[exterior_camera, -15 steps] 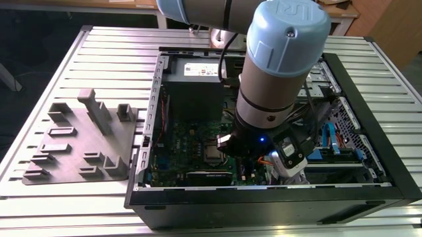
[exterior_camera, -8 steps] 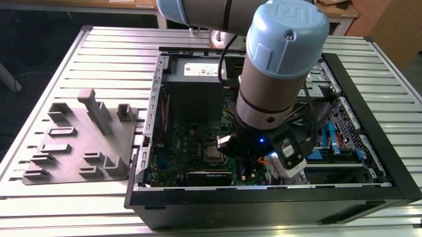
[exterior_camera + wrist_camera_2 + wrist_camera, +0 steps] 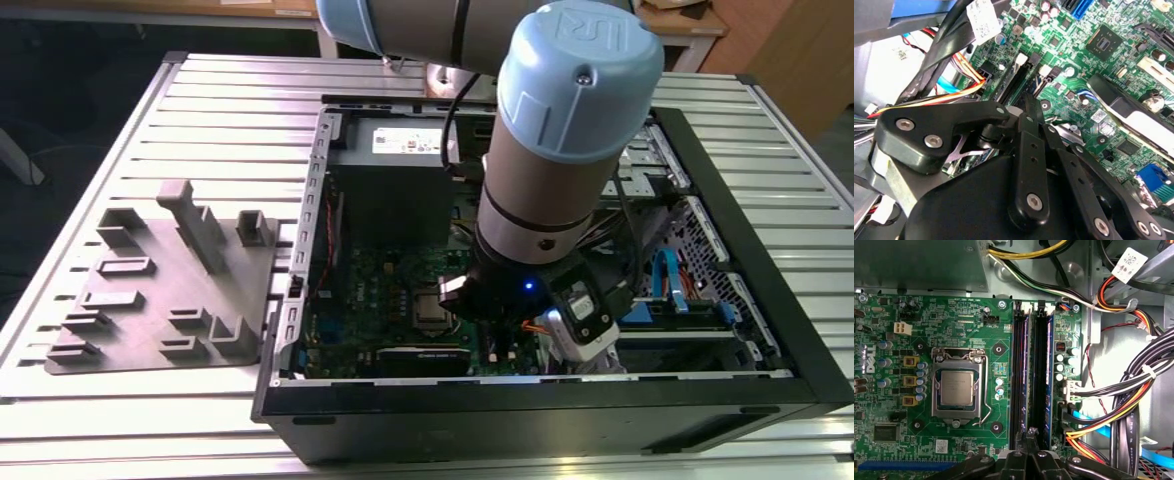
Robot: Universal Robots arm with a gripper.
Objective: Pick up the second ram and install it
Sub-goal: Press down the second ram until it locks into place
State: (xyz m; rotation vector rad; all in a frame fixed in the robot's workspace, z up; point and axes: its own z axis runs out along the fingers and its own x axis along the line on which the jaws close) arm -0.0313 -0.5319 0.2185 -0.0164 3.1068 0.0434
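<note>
We see the arm reaching down into the open computer case (image 3: pixel 747 250) on the slatted desk (image 3: pixel 120 150), with the claw (image 3: pixel 1030 436) low over the green motherboard (image 3: pixel 954 315). In the first wrist view, the claw's fingertips come together at the 6 o'clock end of the memory slots, clenched with nothing visibly between them. The second ram (image 3: pixel 1048 375) stands seated on edge in the slot at 3 o'clock of the processor socket (image 3: pixel 955 390), beside another stick (image 3: pixel 1025 375). A grey parts holder (image 3: pixel 167 290) lies on the desk at 9 o'clock of the case.
</note>
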